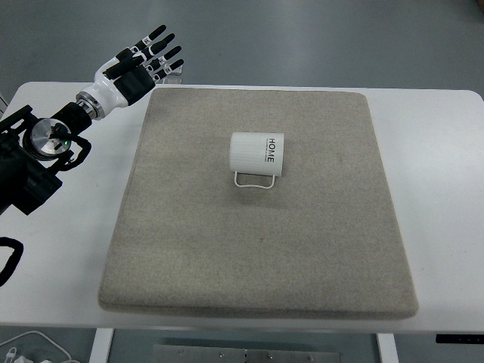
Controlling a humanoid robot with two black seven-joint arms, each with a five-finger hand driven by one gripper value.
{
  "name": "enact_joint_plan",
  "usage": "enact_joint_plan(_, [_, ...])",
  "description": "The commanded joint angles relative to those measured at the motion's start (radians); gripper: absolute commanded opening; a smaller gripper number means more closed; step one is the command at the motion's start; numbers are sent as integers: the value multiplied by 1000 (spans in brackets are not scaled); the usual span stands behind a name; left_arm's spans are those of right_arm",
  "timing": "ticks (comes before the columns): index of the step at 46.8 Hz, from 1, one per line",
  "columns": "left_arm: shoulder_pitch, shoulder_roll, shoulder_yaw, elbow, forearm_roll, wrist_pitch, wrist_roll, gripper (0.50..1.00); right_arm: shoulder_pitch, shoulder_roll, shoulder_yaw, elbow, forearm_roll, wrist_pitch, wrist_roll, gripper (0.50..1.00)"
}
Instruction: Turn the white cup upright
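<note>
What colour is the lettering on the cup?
Black, on the white ribbed cup; the top view shows it.

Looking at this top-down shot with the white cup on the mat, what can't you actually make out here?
- White cup: lying on its side on the grey mat, so the top view shows neither its opening nor its base.
- Small print under "HOME": too small to read.
- Right hand: outside the frame.
- Left hand: its palm is turned away, unseen.

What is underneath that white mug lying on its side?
The white ribbed mug marked HOME lies on a beige square felt mat, which covers a white table. The patch of mat directly beneath it is hidden.
</note>
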State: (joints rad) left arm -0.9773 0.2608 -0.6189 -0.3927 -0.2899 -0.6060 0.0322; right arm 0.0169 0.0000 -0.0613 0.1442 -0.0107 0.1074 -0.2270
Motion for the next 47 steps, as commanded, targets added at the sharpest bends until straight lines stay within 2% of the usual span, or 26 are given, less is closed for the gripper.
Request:
enact_joint_plan(1, [-3, 0, 1, 0, 6, 0, 0, 994, 0, 0, 0, 0, 0, 0, 0, 930])
enact_joint_plan(12, [-6, 1, -7, -2, 0, -1, 0, 994, 0, 0, 1, 0, 0, 0, 0, 930])
enact_joint_plan(22, [-1, 1, -105, -8, 2, -1, 0, 994, 0, 0, 0, 0, 0, 0, 0, 930])
enact_joint_plan(39, [6, 0, -91, -8, 23, 2, 0, 994, 0, 0, 0, 0, 0, 0, 0, 930])
enact_joint_plan(47, [-9, 0, -90, -9, 110, -5, -2, 994, 0, 0, 0, 0, 0, 0, 0, 930])
